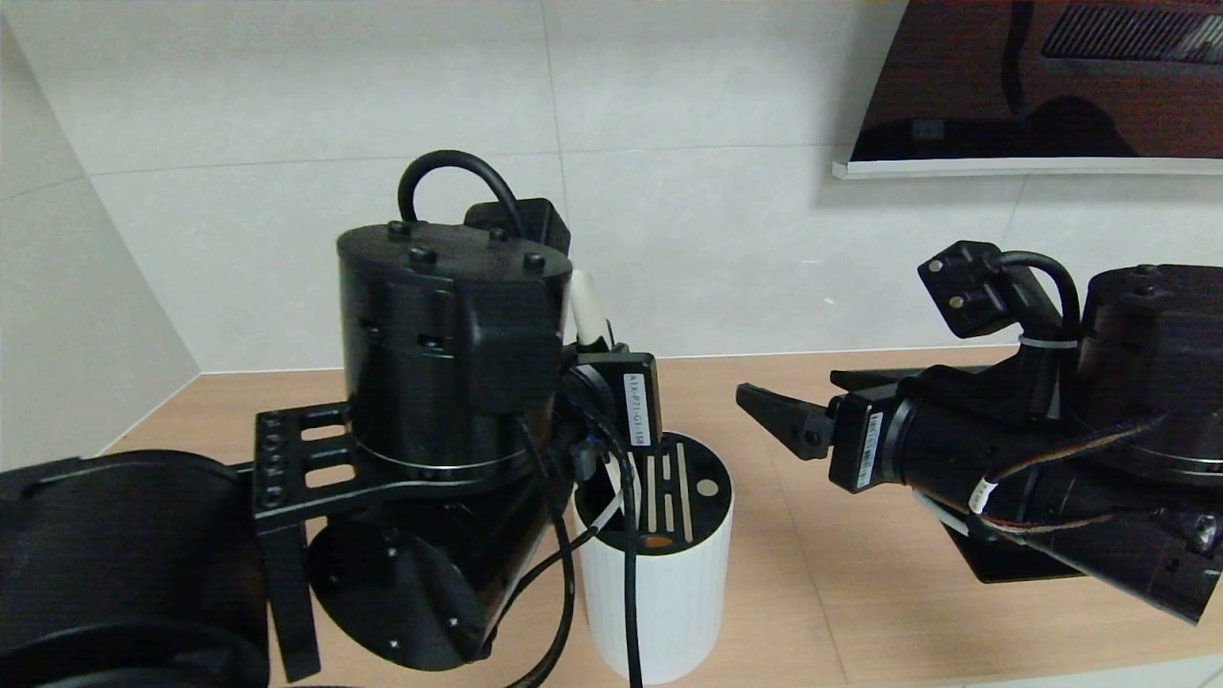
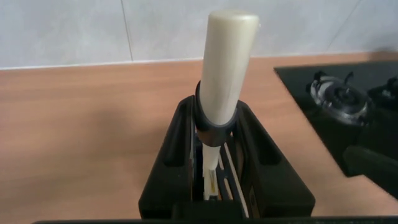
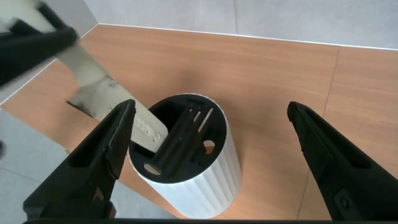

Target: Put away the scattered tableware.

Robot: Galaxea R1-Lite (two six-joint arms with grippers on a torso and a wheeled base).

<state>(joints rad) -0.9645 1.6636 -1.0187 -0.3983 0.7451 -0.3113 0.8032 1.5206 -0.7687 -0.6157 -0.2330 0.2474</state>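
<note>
A white ribbed holder (image 1: 659, 583) with a black slotted top (image 3: 180, 134) stands on the wooden counter. My left gripper (image 2: 217, 155) is just above it, shut on a knife by the base of its cream handle (image 2: 227, 62). That handle (image 1: 590, 311) pokes up behind my left wrist. The knife's grey blade (image 3: 106, 93) slants down, and its end sits in the wide opening of the holder's top. My right gripper (image 1: 793, 397) hangs open to the right of the holder, and in its own wrist view its fingers (image 3: 93, 174) stand apart on either side of the holder.
A black cooktop (image 2: 348, 99) with a burner lies on the counter to the right, under my right arm (image 1: 1013, 564). A dark range hood (image 1: 1032, 86) hangs at the upper right. Tiled walls close the counter's back and left sides.
</note>
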